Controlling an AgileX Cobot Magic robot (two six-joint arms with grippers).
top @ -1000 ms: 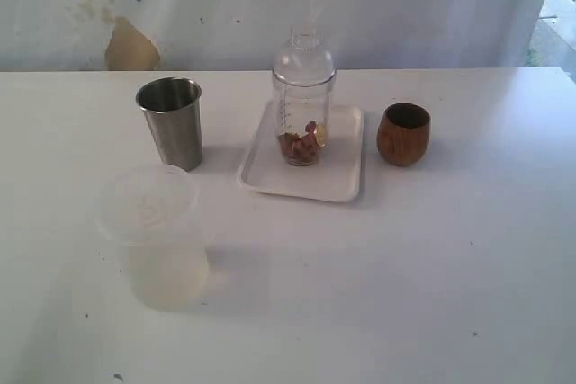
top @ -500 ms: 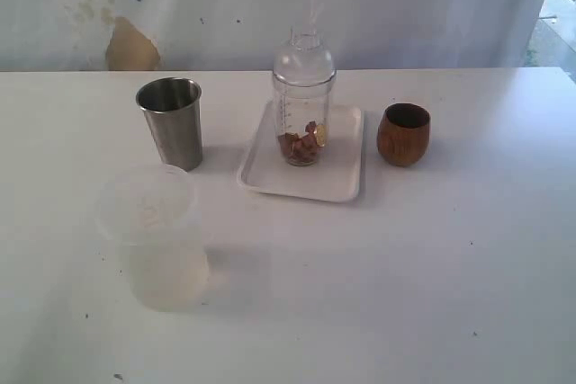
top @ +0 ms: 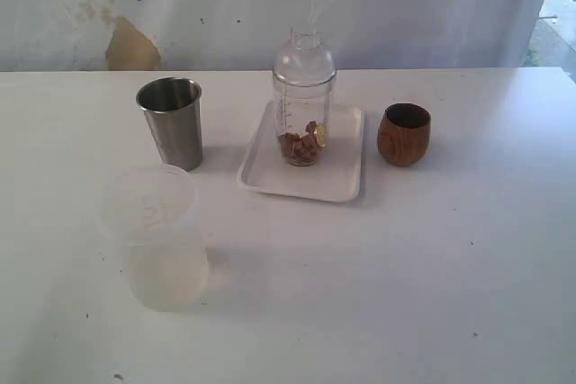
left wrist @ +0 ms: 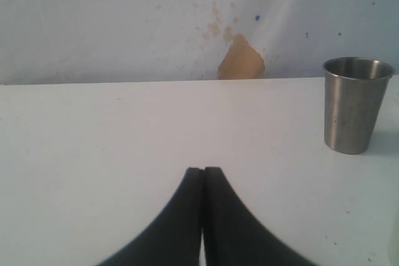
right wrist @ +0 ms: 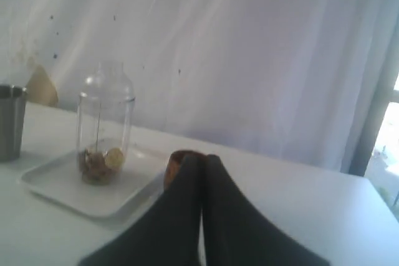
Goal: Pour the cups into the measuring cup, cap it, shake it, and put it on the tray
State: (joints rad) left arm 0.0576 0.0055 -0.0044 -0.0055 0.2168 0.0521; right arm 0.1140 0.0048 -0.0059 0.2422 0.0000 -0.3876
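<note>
While the clear measuring cup [top: 304, 110] stands upright on the white tray [top: 340, 184], near the tray's middle, its domed lid [top: 304, 58] is on and a small heap of brownish bits [top: 299, 147] with one yellow piece lies at its bottom. Taking the tray as the middle of a dial in the exterior view, the steel tumbler [top: 171, 121] stands at about nine o'clock and the wooden cup [top: 403, 134] at three o'clock — both upright on the white table [top: 432, 276], each near the tray without touching it. A frosted plastic cup [top: 157, 236] sits at about eight o'clock, nearer the camera and apart from the rest. Both grippers hang above the table with their dark fingers pressed together and nothing between them: the left gripper [left wrist: 203, 172] faces bare table and the wall, the right gripper [right wrist: 201, 159] faces the wooden cup — its fingertips hide part of it.
</note>
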